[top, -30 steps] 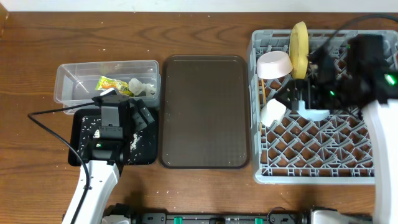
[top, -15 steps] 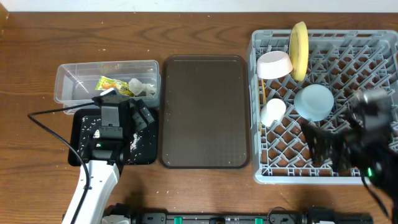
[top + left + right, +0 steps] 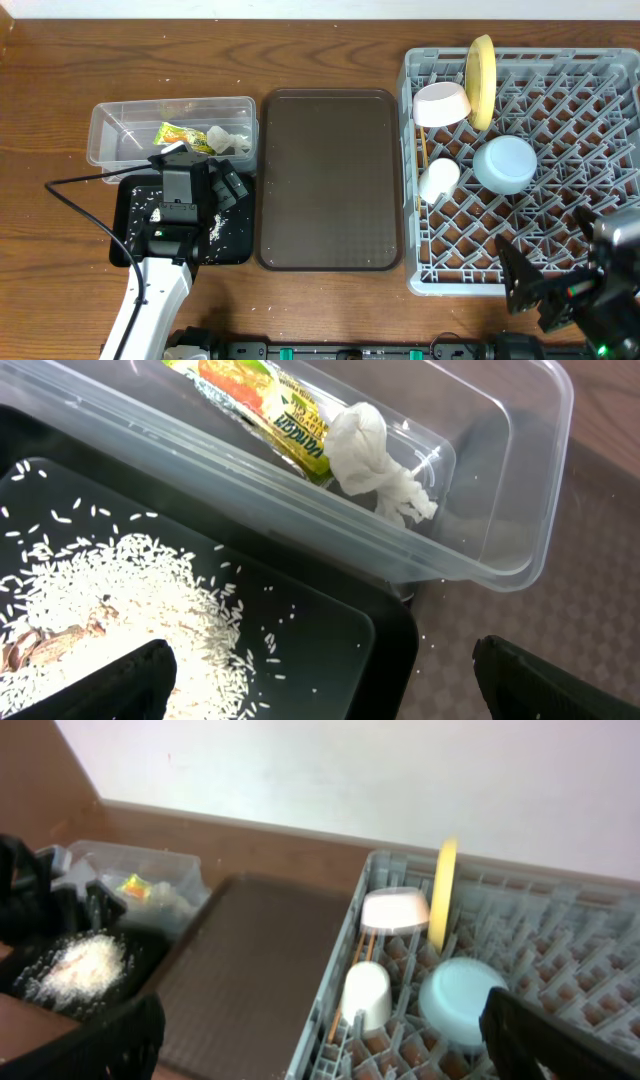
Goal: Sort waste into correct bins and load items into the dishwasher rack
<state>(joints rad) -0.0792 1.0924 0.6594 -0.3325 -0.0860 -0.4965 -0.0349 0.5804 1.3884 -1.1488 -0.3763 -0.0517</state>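
— What does the left arm [image 3: 150,300] look like?
— A white, rounded link with a black boxy wrist at its twelve o'clock end. A thin black cable [image 3: 47,186] loops out toward nine o'clock.
— And the right arm [image 3: 590,300]?
— Mostly black and blurred, with tiny green lights. Its fingers [image 3: 90,1040] are matte black.

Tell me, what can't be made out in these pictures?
- Overhead: the left arm covers the middle of the black tray, hiding some rice.
- Overhead: the chopsticks are mostly hidden by the white bowl, the cup and pegs of the rack.
- Overhead: the right pincer is blurred, at the bottom edge.
- Left wrist: the top edge cuts off the wrapper.
- Right wrist: blur leaves what lies in the tub unclear.
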